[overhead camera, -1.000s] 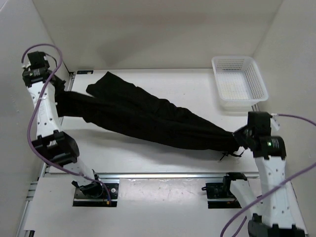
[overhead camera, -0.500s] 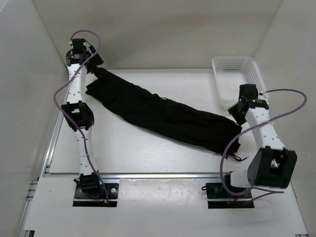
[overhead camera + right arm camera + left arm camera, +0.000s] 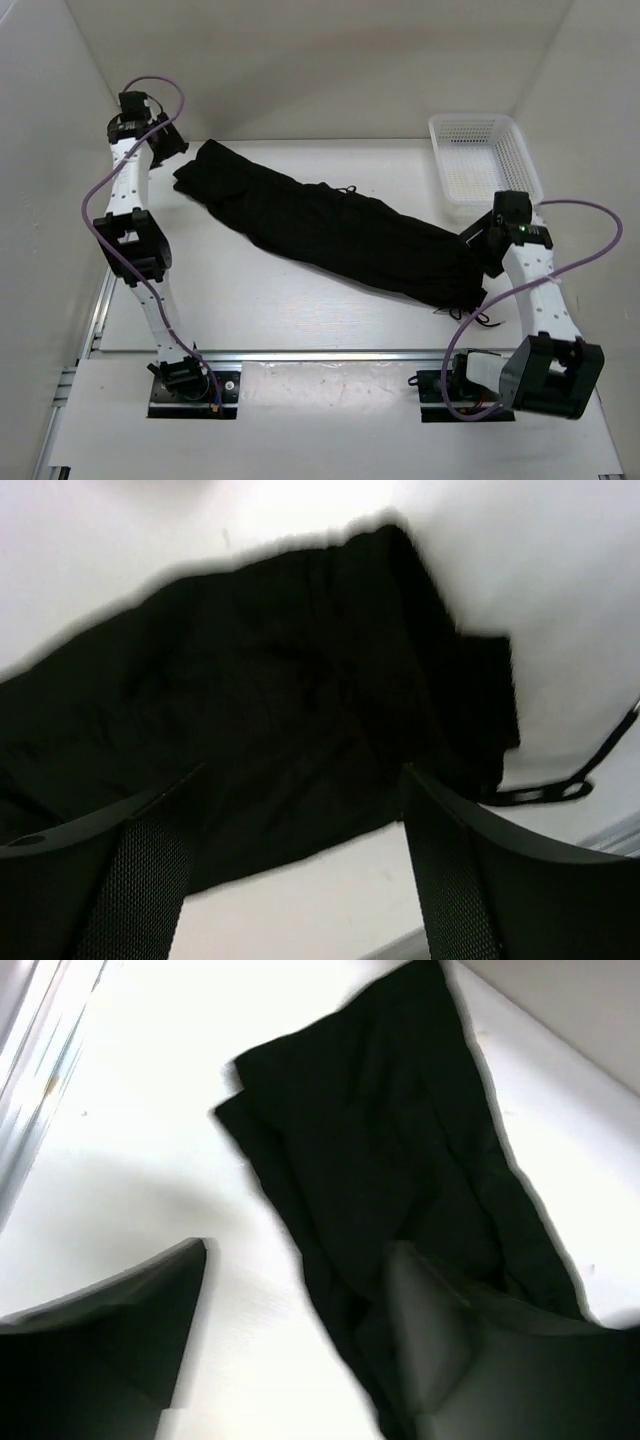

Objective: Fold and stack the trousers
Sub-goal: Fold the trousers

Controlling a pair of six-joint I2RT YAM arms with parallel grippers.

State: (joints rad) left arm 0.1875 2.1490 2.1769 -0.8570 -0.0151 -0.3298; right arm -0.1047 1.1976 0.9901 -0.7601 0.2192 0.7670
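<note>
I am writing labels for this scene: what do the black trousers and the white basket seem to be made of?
The black trousers: soft matte cloth, fibre unclear; they lie limp, wrinkled and folded, without shine. The white basket: probably rigid moulded plastic, smooth finish; its walls and floor are a regular mesh of small holes.

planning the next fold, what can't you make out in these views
Top view: layers and leg edges of the trousers, lost in flat black cloth.
Left wrist view: trousers cut by the top edge, partly behind a finger of the left gripper.
Right wrist view: blurred; drawstring runs off the right edge.
</note>
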